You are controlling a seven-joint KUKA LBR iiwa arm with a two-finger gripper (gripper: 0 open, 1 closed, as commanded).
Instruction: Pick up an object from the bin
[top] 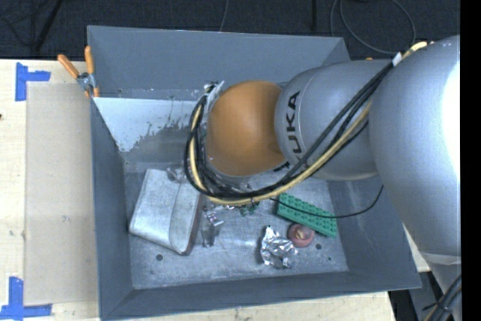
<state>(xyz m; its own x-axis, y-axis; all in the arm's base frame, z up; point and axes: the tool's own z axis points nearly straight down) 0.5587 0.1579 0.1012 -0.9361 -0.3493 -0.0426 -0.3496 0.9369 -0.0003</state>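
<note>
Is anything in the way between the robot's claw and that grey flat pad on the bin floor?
Nothing visible. The gripper hangs right at the edge of the grey pad; the green studded plate, reddish disc and crumpled foil lie off to its other side.

Grey bin [218, 60]: cloth [160, 210], green brick [306, 215], foil [276, 247]

Brightly lit from overhead. Soft sheen on the orange wrist cover [244, 128] and on the silver arm [421, 139] at 3 o'clock. Pale glare across the sloped wall of the bin [146, 116] at 10 o'clock. Shadow beneath the wrist; dark beyond 12 o'clock.
</note>
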